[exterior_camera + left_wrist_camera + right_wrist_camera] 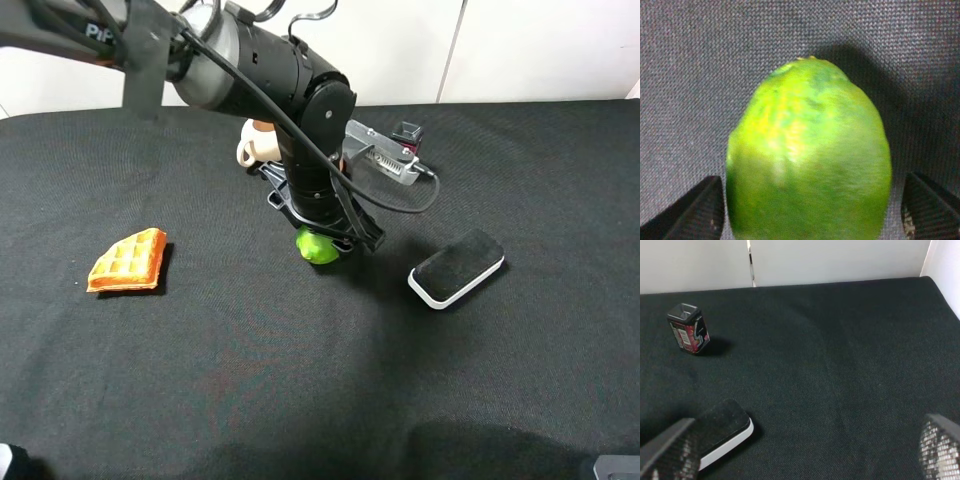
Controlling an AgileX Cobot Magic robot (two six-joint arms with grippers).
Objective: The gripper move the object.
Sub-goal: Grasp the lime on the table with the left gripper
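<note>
The bright-green lime [320, 246] rests on the black cloth near the middle of the table. My left gripper [324, 238] reaches down over it from the black arm. In the left wrist view the lime [807, 160] fills the space between the two dark fingertips [700, 210]. One fingertip is at its side and the other stands a small gap away. The jaws are open around it. My right gripper [800, 455] is open and empty, high over the cloth at the table's near right; only a corner of it shows in the high view [612, 466].
An orange waffle piece [128, 262] lies to the left. A small cream teapot [256, 146] stands behind the left arm. A black-and-white flat block [456, 268] lies to the right of the lime, also in the right wrist view [722, 432]. A small dark can [408, 134] stands at the back [687, 329].
</note>
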